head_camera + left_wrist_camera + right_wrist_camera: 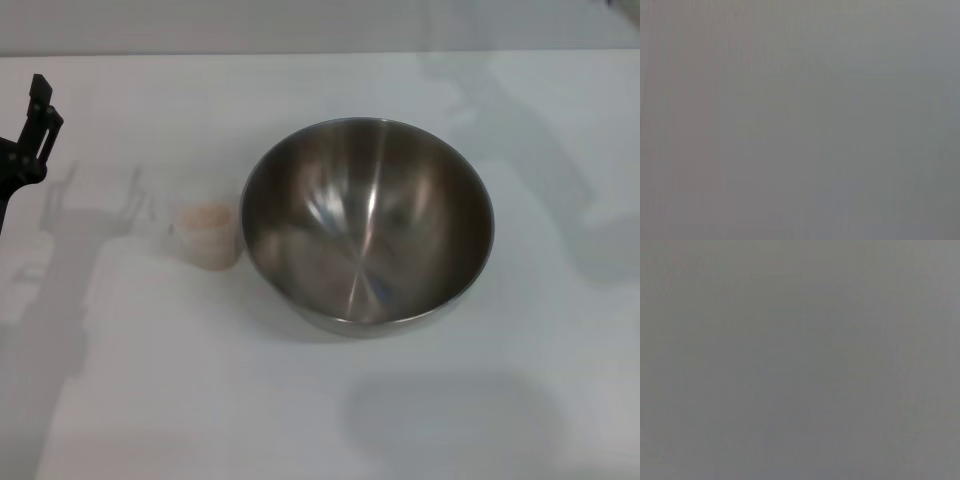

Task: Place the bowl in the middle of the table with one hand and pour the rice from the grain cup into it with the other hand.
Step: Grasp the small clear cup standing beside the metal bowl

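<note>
The large steel bowl [367, 226] stands upright near the middle of the white table [320, 410], and its inside shows no grains. The small clear grain cup [207, 236] stands just left of the bowl, close to its rim, with pale beige rice [209, 215] inside. My left gripper [36, 125] is at the far left edge of the head view, raised and well apart from the cup. My right gripper is out of view. Both wrist views show only a plain grey surface.
Arm shadows fall on the table at the left and at the back right. The table's far edge runs along the top of the head view.
</note>
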Robot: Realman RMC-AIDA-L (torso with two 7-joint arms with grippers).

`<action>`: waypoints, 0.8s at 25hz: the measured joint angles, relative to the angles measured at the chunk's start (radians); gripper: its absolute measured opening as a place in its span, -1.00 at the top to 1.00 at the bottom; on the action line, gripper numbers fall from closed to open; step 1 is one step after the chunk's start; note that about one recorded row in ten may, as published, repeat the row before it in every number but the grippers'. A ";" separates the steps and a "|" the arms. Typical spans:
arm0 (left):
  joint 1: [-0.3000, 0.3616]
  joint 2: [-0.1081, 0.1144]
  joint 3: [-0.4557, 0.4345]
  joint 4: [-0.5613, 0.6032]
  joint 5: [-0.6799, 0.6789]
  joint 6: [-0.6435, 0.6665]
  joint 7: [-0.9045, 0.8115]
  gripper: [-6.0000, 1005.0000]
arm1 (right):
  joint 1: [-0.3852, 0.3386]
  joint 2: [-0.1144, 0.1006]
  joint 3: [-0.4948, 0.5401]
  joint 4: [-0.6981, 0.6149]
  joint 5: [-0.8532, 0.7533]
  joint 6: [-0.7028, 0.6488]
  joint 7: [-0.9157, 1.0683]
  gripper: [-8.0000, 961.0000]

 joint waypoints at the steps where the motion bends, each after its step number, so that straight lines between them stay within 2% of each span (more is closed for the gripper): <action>1: 0.000 0.000 0.000 0.000 0.000 0.000 0.000 -0.60 | -0.018 0.000 -0.034 0.036 0.005 -0.125 0.004 0.33; 2: 0.001 0.000 0.000 0.001 0.000 -0.002 0.000 -0.60 | -0.047 0.000 -0.109 0.136 0.015 -0.367 0.019 0.32; 3: 0.005 -0.001 0.000 0.002 0.000 -0.004 0.000 -0.60 | -0.047 0.000 -0.109 0.136 0.015 -0.367 0.019 0.31; 6: 0.011 -0.001 0.000 0.001 0.000 -0.008 0.000 -0.60 | -0.058 0.002 -0.199 0.319 0.018 -0.725 0.095 0.27; 7: 0.015 -0.001 0.000 0.000 0.000 -0.009 -0.001 -0.60 | -0.051 0.002 -0.235 0.449 0.018 -0.927 0.189 0.26; 8: 0.015 -0.001 0.000 0.000 0.000 -0.009 -0.001 -0.60 | -0.045 0.002 -0.246 0.518 0.018 -1.021 0.252 0.24; 9: 0.023 -0.001 0.003 -0.002 0.000 -0.009 -0.001 -0.60 | -0.045 0.002 -0.246 0.518 0.018 -1.021 0.252 0.23; 12: 0.031 -0.001 0.006 -0.005 0.002 -0.008 -0.001 -0.60 | -0.020 -0.001 -0.253 0.734 0.018 -1.253 0.462 0.20; 16: 0.041 -0.001 0.009 -0.013 0.005 -0.006 -0.001 -0.60 | -0.014 -0.004 -0.239 0.830 0.019 -1.280 0.521 0.15; 17: 0.076 -0.001 0.035 -0.037 0.009 -0.001 -0.002 -0.60 | -0.014 -0.004 -0.235 0.869 0.018 -1.292 0.531 0.13; 19: 0.076 -0.001 0.035 -0.037 0.009 -0.001 -0.002 -0.60 | -0.014 -0.005 -0.235 0.889 0.016 -1.306 0.532 0.11; 20: 0.085 -0.001 0.065 -0.038 0.009 -0.001 -0.001 -0.60 | -0.014 -0.005 -0.235 0.905 0.014 -1.317 0.532 0.10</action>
